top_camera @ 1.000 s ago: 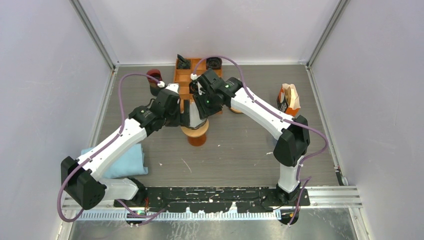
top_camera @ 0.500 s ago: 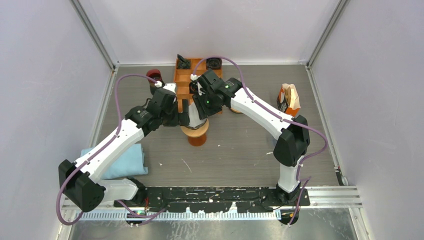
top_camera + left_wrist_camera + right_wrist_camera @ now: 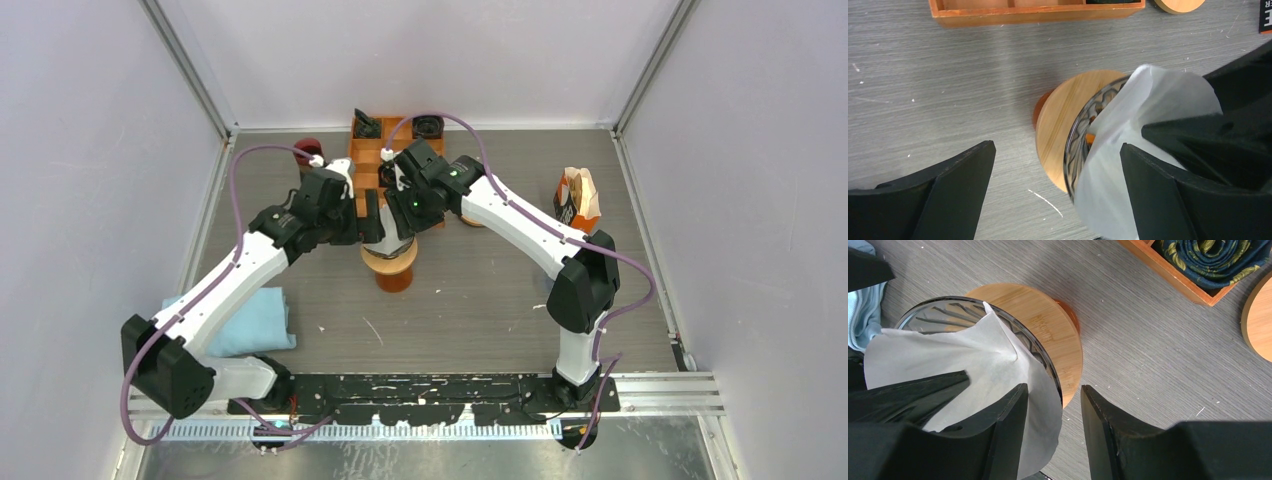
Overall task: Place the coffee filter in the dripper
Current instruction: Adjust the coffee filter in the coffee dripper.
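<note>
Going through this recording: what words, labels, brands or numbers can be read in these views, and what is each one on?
"E" and "R": white letters on a black label, cut off at the right edge of the left wrist view; the rest is out of frame.
Print on the orange and black bag, top view: too small to read.
No other text shows in any view.

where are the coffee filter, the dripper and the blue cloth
coffee filter [image 3: 985, 355], right wrist view, middle of the white paper
dripper [image 3: 938, 315], right wrist view, ribbed glass wall
blue cloth [image 3: 262, 322], top view, bare middle
</note>
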Robot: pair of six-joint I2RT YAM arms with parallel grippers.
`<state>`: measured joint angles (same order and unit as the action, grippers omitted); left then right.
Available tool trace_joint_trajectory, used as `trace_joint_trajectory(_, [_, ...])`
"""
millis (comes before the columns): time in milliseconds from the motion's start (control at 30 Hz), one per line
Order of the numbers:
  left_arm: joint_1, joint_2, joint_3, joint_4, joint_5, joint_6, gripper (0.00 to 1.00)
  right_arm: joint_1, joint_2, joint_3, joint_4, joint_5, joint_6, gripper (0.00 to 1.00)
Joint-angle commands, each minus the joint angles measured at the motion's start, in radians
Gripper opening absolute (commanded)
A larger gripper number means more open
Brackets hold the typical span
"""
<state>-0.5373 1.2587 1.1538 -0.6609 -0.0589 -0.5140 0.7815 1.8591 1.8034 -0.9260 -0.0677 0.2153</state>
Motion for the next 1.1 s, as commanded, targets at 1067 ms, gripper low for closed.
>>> trace_joint_trajectory(1067, [0.018,0.055,-0.013,0.053,0.013,-0.009,0.99,0.001,-0.078,-0.021,0.077,-0.008,-0.006,0.54])
